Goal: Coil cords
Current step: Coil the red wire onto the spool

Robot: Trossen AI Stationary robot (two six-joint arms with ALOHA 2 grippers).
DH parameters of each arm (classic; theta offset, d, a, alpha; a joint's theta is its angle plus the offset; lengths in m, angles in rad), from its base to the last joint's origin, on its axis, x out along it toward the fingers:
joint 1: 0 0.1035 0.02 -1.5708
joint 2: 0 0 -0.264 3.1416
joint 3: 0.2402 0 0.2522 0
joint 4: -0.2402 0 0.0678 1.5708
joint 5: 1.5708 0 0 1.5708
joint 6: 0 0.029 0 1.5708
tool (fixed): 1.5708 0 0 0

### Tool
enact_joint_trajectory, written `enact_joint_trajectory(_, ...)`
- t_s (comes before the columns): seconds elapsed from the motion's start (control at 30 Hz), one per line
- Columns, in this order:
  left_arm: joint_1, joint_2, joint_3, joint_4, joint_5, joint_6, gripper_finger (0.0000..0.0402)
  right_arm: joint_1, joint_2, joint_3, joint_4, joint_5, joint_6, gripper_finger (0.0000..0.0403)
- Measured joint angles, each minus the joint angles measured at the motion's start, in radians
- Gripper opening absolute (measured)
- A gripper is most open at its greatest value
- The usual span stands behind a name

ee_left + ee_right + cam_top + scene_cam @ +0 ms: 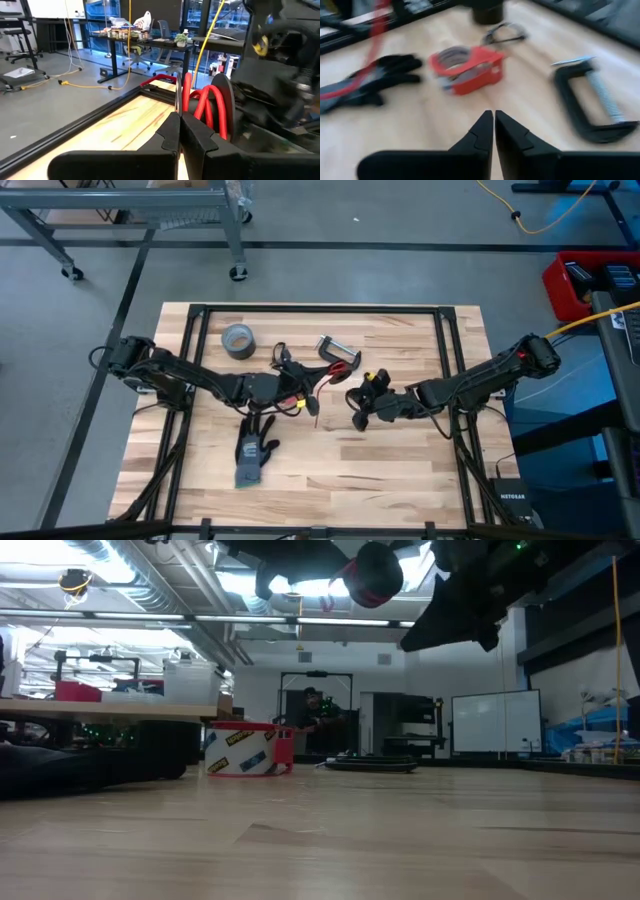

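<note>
The wooden table (pixel 400 470) carries everything, with a dark frame along its edges. The left arm reaches in from the left edge toward the middle; the left gripper (pixel 180 125) has its fingers pressed together on the red cord (pixel 200 102), which in the left wrist view rises in upright loops from the fingertips, its long axis running up and away from the table. From above, the same red cord (pixel 300 402) shows only as a short tangle near the table's centre, a thin strand trailing toward the near edge; its clip ends cannot be made out. The right arm comes in from the right edge, and the right gripper (pixel 493 125) hangs above the table's middle with its fingers nearly together and nothing visible between them. A grey and black glove (pixel 255 450) lies toward the near edge, fingers pointing to the far edge. A grey tape roll (pixel 238 338) sits near the far edge, a C-clamp (pixel 338 355) to its right. The red tape dispenser (pixel 467 67) lies between glove and clamp; in the low view its tape bears yellow labels with dark lettering too small to read. The black cord (pixel 502 32) lies looped beyond the dispenser, blurred, partly cut off by a dark object.
</note>
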Motion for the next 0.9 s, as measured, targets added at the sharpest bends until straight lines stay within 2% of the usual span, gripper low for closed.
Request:
enact_joint_trajectory(0.13,0.01,0.0,0.0,0.001,-0.001,0.0,0.0,0.0,0.0,0.0,0.03,-0.165,0.0,0.0047)
enact_joint_trajectory(0.23,0.015,0.0,0.0,0.002,-0.001,0.0,0.0,0.0,0.0,0.0,0.05,-0.233,0.0,0.0078)
enact_joint_trajectory(0.43,0.022,0.0,0.0,0.013,-0.003,0.0,0.0,0.0,0.0,0.0,0.085,-0.203,0.001,0.0147)
enact_joint_trajectory(0.53,0.029,0.0,0.0,0.046,-0.007,0.0,0.0,0.0,0.011,0.0,0.146,-0.161,0.064,0.017)
enact_joint_trajectory(0.63,0.044,0.0,0.0,0.088,-0.007,0.0,0.0,0.0,0.037,0.0,0.22,-0.134,0.124,0.0182)
enact_joint_trajectory(0.9,0.076,0.0,0.001,0.111,-0.01,0.007,0.0,0.0,0.129,0.0,0.413,-0.13,0.131,0.0182)
